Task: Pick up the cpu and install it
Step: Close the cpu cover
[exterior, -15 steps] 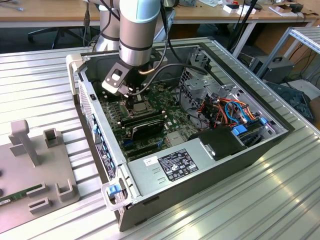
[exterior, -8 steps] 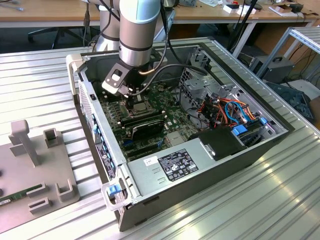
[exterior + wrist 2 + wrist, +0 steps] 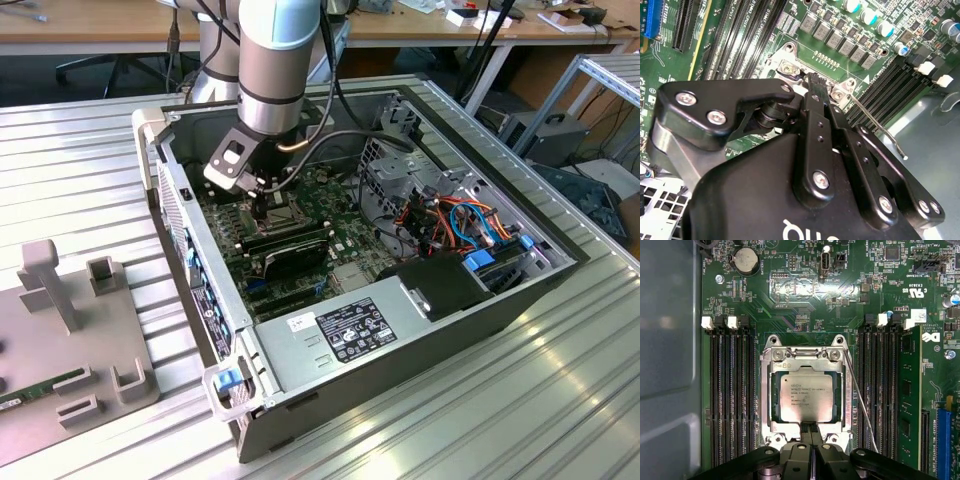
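Here, cpu seated in socket, gripper just beside its edge

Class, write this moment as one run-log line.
cpu: lying in socket | claw: shut, tips at socket edge beside cpu | lever: angled out from socket

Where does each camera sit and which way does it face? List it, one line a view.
Exterior view: off the arm, looking down into the open computer case; arm and gripper show.
First wrist view: on the wrist, straight down on the cpu in its socket; shut fingertips show.
Second wrist view: on the wrist, slanting along the gripper body onto the motherboard.
Both wrist views share the socket and gripper.
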